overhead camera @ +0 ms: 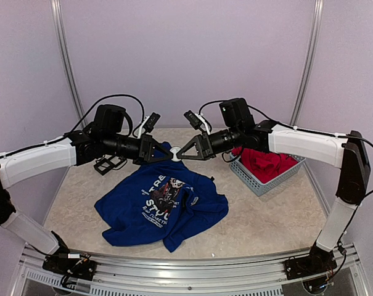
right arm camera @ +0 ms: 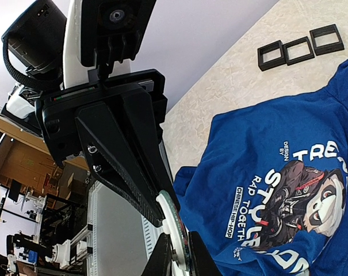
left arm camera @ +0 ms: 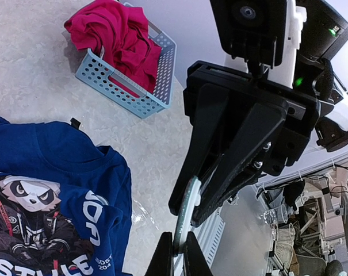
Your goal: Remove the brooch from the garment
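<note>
Passing the brooch (overhead camera: 175, 156) seems the step: left gripper (overhead camera: 171, 155) and right gripper (overhead camera: 180, 155) both clench it, at twelve o'clock above the garment (overhead camera: 161, 206). Next, I think, one gripper must release it.

Matt blue cloth shirt (overhead camera: 198, 209); smooth white brooch (overhead camera: 176, 156); perforated plastic basket (overhead camera: 260, 185), right; mottled stone-look table (overhead camera: 266, 225), slight sheen.

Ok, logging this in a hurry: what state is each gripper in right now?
Left gripper: closed on the white brooch, held up in the air.
Right gripper: closed on the same brooch from the opposite side.
</note>
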